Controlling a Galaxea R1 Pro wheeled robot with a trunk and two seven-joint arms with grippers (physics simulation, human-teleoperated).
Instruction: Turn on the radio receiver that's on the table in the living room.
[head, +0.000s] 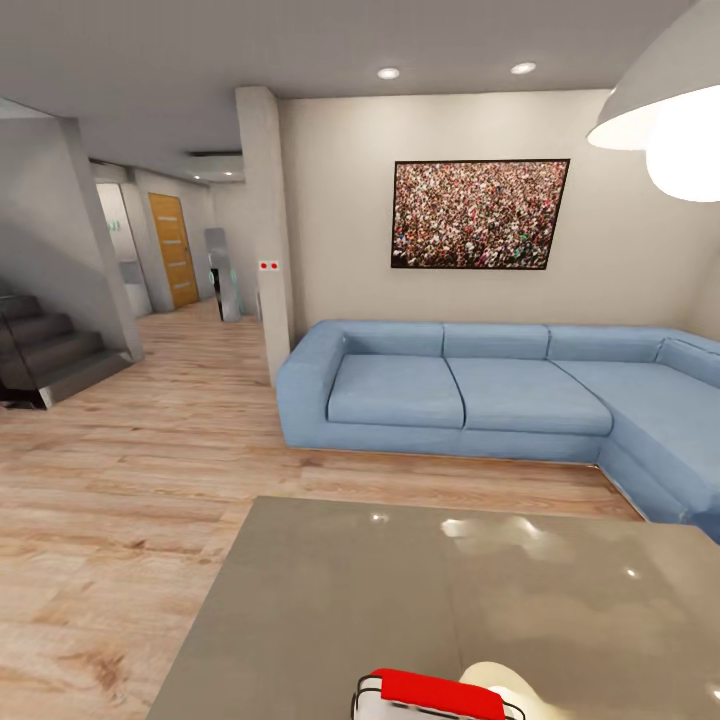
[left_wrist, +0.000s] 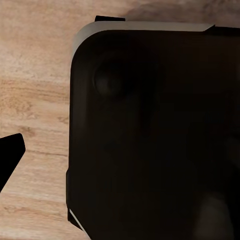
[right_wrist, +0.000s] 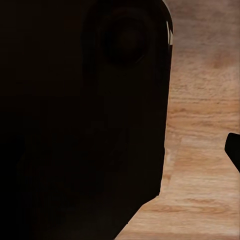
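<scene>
The red radio receiver (head: 432, 692) with its white trim and thin wire handle sits on the glossy grey table (head: 330, 590), cut off by the head view's bottom edge; its dial is hidden. In the left wrist view one black fingertip (left_wrist: 10, 155) pokes in over the wood floor beside a large dark rounded body (left_wrist: 150, 135). The right wrist view has a black fingertip (right_wrist: 235, 150) at its edge next to the same kind of dark mass (right_wrist: 80, 120). Neither wrist view reveals how the jaws stand.
The living room's blue L-shaped sofa (head: 460, 395) runs behind the table under a framed crowd picture (head: 480, 213). A white dome pendant lamp (head: 665, 115) hangs at the upper right. A pillar (head: 268, 230), a staircase (head: 45, 350) and a hallway door (head: 172, 250) lie to the left across wood floor.
</scene>
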